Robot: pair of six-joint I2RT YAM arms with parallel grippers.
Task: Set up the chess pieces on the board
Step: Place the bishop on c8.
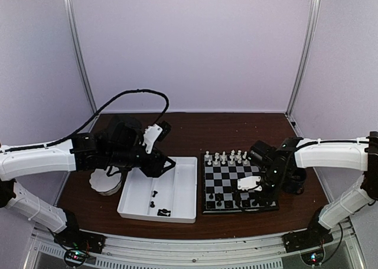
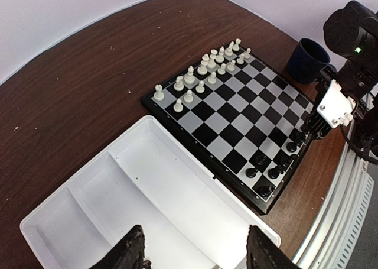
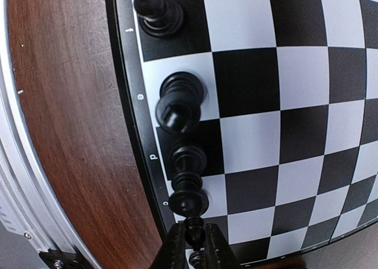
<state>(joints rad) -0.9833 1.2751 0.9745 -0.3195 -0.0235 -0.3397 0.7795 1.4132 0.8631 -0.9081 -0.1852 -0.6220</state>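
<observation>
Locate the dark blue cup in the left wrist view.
The dark blue cup stands upper right in that view, on the table just off the board's edge, nearer the white chessmen than the black chessmen.

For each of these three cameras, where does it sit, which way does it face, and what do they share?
Top external: above and behind the arms, looking down at the table; both arms show, left pincer over the tray, right pincer at the chessboard.
Left wrist: looks across the tray toward the chessboard; own open fingers at bottom, right arm at right.
Right wrist: looks down at the chessboard's edge; own fingers pinch a black piece.
All three share the chessboard.
</observation>
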